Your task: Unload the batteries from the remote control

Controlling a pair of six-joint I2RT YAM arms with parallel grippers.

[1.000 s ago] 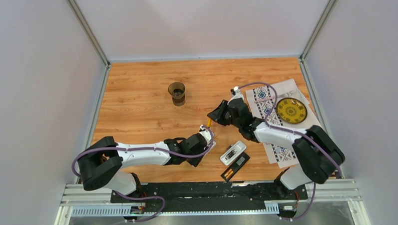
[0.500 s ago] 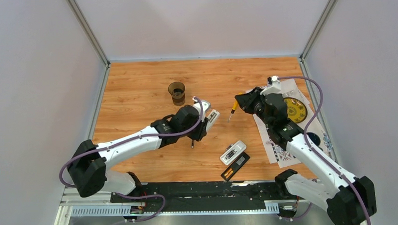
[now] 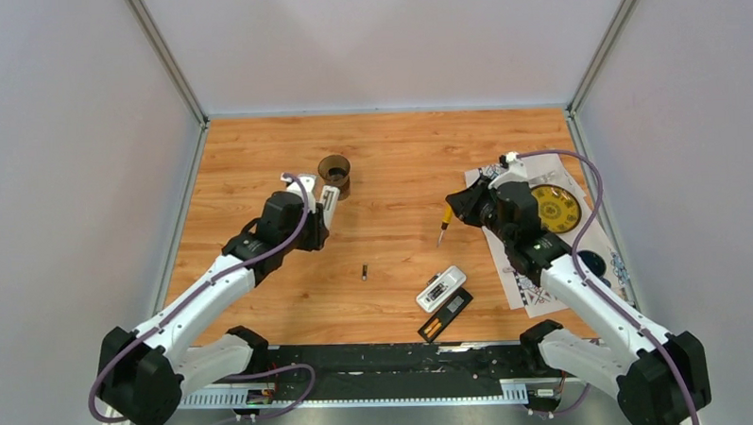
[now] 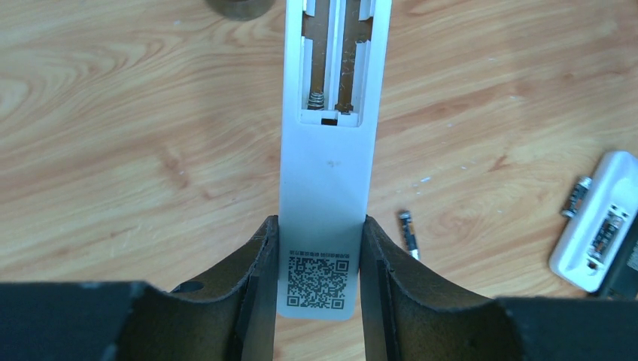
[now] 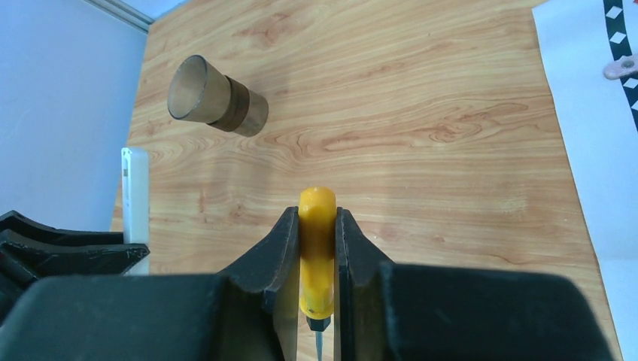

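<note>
My left gripper (image 3: 316, 215) is shut on the lower end of a slim white remote (image 4: 325, 188), held above the table beside the brown cup. Its open battery bay (image 4: 336, 68) shows springs and no cells. One dark grey battery (image 3: 364, 271) lies loose on the wood; it also shows in the left wrist view (image 4: 407, 232). My right gripper (image 3: 460, 208) is shut on the yellow-handled screwdriver (image 5: 317, 248), tip pointing down over the table. A second white remote (image 3: 441, 289) and a black piece with orange cells in it (image 3: 445, 315) lie near the front.
A brown cup (image 3: 335, 174) stands at the back centre-left, just beyond the held remote. A patterned cloth (image 3: 521, 274) with a yellow disc (image 3: 553, 208) covers the right side. Grey walls close in the table on three sides.
My left arm has swung back and left toward the cup with the white remote. A dark battery now lies on the wood. My right arm has pulled right with the screwdriver.
</note>
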